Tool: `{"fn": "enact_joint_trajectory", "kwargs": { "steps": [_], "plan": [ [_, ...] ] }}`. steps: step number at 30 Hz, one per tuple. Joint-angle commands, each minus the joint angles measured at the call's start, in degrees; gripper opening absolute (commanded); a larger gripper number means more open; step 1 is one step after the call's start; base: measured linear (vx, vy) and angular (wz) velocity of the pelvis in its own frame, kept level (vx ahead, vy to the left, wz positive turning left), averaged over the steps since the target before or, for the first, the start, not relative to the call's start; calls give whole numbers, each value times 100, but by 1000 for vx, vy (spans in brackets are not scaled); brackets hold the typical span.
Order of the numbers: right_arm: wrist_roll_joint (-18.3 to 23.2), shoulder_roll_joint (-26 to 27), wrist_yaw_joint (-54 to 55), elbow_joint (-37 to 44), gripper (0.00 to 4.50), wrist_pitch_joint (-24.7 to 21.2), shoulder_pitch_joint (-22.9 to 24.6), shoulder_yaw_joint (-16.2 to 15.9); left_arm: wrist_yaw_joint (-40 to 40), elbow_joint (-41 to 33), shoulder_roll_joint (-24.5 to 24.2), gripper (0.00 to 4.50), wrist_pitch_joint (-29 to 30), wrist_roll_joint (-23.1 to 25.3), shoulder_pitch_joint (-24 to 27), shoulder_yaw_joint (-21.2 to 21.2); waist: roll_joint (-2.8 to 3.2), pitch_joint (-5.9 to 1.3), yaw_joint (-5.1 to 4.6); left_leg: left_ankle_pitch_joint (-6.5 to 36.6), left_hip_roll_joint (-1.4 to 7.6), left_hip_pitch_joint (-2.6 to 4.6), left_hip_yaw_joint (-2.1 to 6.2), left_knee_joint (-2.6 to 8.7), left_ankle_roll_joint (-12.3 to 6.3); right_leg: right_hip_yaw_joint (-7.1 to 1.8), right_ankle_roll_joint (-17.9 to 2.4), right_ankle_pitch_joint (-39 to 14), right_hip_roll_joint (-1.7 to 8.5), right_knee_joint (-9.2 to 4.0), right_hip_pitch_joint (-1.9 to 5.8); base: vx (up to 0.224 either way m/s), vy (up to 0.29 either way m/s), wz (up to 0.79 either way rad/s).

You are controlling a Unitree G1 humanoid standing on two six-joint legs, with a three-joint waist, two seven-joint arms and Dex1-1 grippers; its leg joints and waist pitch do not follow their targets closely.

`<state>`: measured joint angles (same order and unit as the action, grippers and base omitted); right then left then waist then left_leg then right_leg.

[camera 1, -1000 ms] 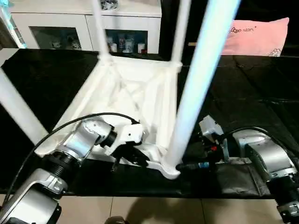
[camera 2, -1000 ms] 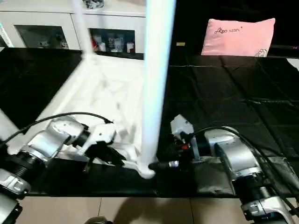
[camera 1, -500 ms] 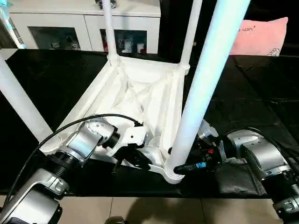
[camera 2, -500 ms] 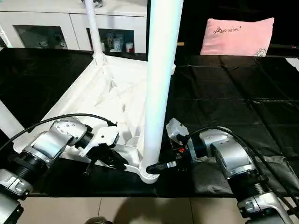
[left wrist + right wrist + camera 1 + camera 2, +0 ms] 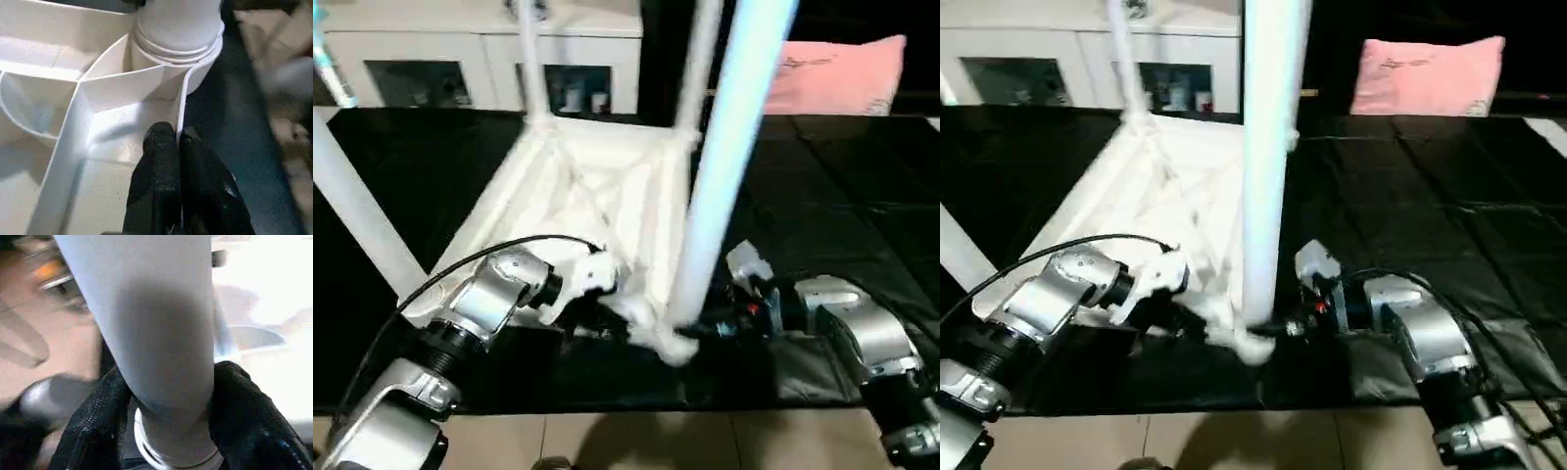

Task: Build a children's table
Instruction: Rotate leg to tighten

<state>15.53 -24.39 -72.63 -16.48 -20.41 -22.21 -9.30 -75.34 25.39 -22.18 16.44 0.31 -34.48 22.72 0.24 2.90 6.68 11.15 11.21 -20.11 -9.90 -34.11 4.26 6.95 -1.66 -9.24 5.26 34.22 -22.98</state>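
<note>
1. Closing in since a second ago, the right gripper [image 5: 164, 406] now clamps the near leg [image 5: 1268, 166] just above its socket — one black finger [image 5: 93, 426] pressed to each side of the tube.
2. Upside down on the black-covered work surface [image 5: 1400, 206], the white ribbed tabletop [image 5: 607, 196] carries four upright tapered legs; its near corner sits between the two grippers.
3. Left gripper [image 5: 177, 139] — fingers pinched narrow on the thin rim wall of the tabletop, just beside the corner socket [image 5: 176, 44].
4. Beyond both grippers stand a white glass-doored cabinet [image 5: 480, 59] and a pink cushion [image 5: 1425, 73].
</note>
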Motion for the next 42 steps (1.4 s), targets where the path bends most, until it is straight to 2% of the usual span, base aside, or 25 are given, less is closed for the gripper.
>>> {"fn": "enact_joint_trajectory", "kwargs": {
  "steps": [1, 2, 3, 5, 6, 8, 9, 11, 12, 17, 18, 19, 23, 24, 26, 27, 29, 30, 31, 32, 33, 37, 38, 39, 42],
  "plan": [
    [-100, 497, 883, -22, 211, -114, -47, -112, 701, -132, 652, 0, 388, -188, -162, -154, -36, -375, -16, 1027, 190, -31, 63, 412, -88, -315, -690, -2221, 379, -481, 359, 0, 0, 0],
    [-178, 641, 1216, -75, 210, -188, -69, -71, 976, -85, 798, 0, 545, -174, -197, -247, -7, -366, -59, 1060, 169, -16, 73, 404, -63, -295, -642, -2392, 389, -520, 349, 0, 0, 0],
    [-233, 747, 1454, -112, 208, -252, -86, -39, 1171, -54, 902, 0, 664, -167, -222, -315, -34, -372, -129, 1013, 150, -45, 75, 394, -65, -287, -607, -2432, 384, -524, 367, 0, 0, 0],
    [-457, 1178, 2364, -333, 207, -366, -179, 84, 1919, 115, 1305, 0, 908, -141, -345, -563, -32, -383, -194, 952, 128, -51, 71, 378, -119, -274, -594, -2417, 370, -542, 359, 0, 0, 0],
    [-599, 1447, 2919, -493, 205, -378, -246, 142, 2378, 243, 1551, 0, 1001, -142, -432, -725, -5, -381, -221, 945, 113, -41, 66, 365, -127, -266, -587, -2455, 359, -555, 341, 0, 0, 0],
    [-662, 1615, 3246, -580, 202, -401, -287, 186, 2676, 331, 1688, 0, 1009, -144, -488, -816, -15, -393, -262, 925, 111, -43, 72, 366, -149, -253, -587, -2415, 346, -562, 347, 0, 0, 0],
    [-797, 1825, 3731, -696, 202, -406, -349, 232, 2983, 416, 1834, 0, 1037, -134, -548, -899, -15, -395, -273, 883, 113, -38, 68, 368, -184, -265, -605, -2325, 346, -557, 335, 0, 0, 0],
    [-863, 1933, 3971, -784, 202, -382, -398, 250, 3184, 470, 1920, 0, 1028, -127, -582, -962, -9, -411, -272, 818, 129, -45, 74, 376, -238, -272, -658, -2082, 339, -530, 347, 0, 0, 0],
    [-918, 2101, 4306, -907, 202, -358, -489, 325, 3335, 510, 2023, 0, 1046, -81, -614, -1010, 12, -404, -291, 792, 140, -52, 71, 380, -249, -285, -729, -1903, 337, -511, 332, 0, 0, 0],
    [-978, 2344, 4607, -950, 202, -317, -618, 453, 3496, 510, 2130, 0, 1109, 43, -622, -1031, 29, -397, -298, 951, 146, -34, 70, 395, -269, -298, -814, -1771, 346, -505, 350, 0, 0, 0],
    [-936, 2367, 4579, -921, 253, -337, -624, 487, 3490, 500, 2114, 0, 1119, 50, -606, -1022, 33, -397, -297, 957, 147, -34, 68, 396, -285, -301, -824, -1727, 347, -505, 354, 0, 0, 0],
    [-895, 2357, 4517, -869, 266, -369, -606, 491, 3457, 487, 2074, 0, 1119, 49, -593, -1010, 33, -395, -297, 959, 151, -33, 70, 399, -290, -302, -835, -1711, 348, -501, 353, 0, 0, 0],
    [-814, 2189, 4211, -672, 287, -375, -491, 449, 3195, 407, 1860, 0, 1085, 56, -535, -905, 27, -387, -296, 1002, 157, -33, 70, 407, -296, -311, -854, -1721, 356, -501, 357, 0, 0, 0],
    [-768, 2069, 4008, -601, 311, -324, -437, 445, 3015, 372, 1741, 0, 988, 70, -511, -838, 8, -387, -297, 1013, 158, -36, 69, 409, -308, -311, -849, -1717, 356, -503, 362, 0, 0, 0],
    [-706, 1927, 3779, -540, 321, -260, -383, 456, 2828, 333, 1611, 0, 950, 74, -485, -774, 22, -393, -280, 987, 169, -34, 70, 409, -355, -324, -861, -1624, 367, -488, 366, 0, 0, 0],
    [-678, 1855, 3667, -506, 346, -245, -357, 466, 2744, 310, 1551, 0, 965, 71, -470, -752, 15, -397, -279, 916, 174, -39, 67, 404, -366, -327, -915, -1499, 364, -468, 365, 0, 0, 0],
    [-535, 1507, 3076, -283, 354, -270, -249, 432, 2353, 259, 1313, 0, 812, 68, -406, -654, 22, -390, -267, 939, 174, -36, 68, 403, -382, -322, -950, -1517, 364, -470, 369, 0, 0, 0],
    [-535, 1507, 3076, -283, 367, -270, -249, 432, 2353, 259, 1313, 0, 812, 68, -406, -654, 31, -393, -244, 940, 186, -22, 66, 400, -403, -329, -969, -1485, 374, -467, 367, 0, 0, 0],
    [-446, 1167, 2518, -103, 367, -259, -162, 350, 2014, 235, 1110, 0, 597, 74, -340, -559, 19, -385, -246, 962, 186, -26, 60, 401, -418, -332, -971, -1492, 366, -475, 359, 0, 0, 0],
    [-440, 1088, 2402, -73, 377, -243, -147, 329, 1928, 233, 1063, 0, 507, 79, -323, -532, 16, -386, -214, 986, 183, -33, 66, 399, -438, -327, -950, -1548, 373, -474, 378, 0, 0, 0],
    [-392, 841, 2028, 6, 386, -205, -119, 293, 1613, 193, 918, 0, 454, 41, -269, -463, 5, -380, -210, 988, 188, -27, 53, 399, -443, -333, -943, -1599, 371, -479, 361, 0, 0, 0],
    [-268, 469, 1348, 115, 420, -123, -103, 278, 1027, 143, 634, 0, 243, -4, -214, -293, 11, -369, -122, 1056, 208, 8, 53, 411, -378, -342, -882, -1852, 387, -496, 336, 0, 0, 0],
    [-268, 469, 1348, 115, 420, -123, -103, 278, 1027, 143, 634, 0, 243, -4, -214, -293, 10, -375, -104, 1037, 216, 15, 52, 409, -358, -349, -916, -1748, 382, -475, 328, 0, 0, 0],
    [-182, 236, 898, 142, 439, -141, -114, 216, 667, 93, 501, 0, 72, -85, -177, -225, 0, -388, -82, 983, 222, 10, 62, 408, -357, -344, -971, -1623, 388, -446, 338, 0, 0, 0],
    [-5, -115, 138, 60, 446, -112, -183, 107, -64, -99, 242, 0, -189, -259, -84, -72, 3, -398, -6, 879, 243, 3, 42, 387, -458, -350, -1101, -1306, 388, -395, 339, 0, 0, 0]
  ]
}}
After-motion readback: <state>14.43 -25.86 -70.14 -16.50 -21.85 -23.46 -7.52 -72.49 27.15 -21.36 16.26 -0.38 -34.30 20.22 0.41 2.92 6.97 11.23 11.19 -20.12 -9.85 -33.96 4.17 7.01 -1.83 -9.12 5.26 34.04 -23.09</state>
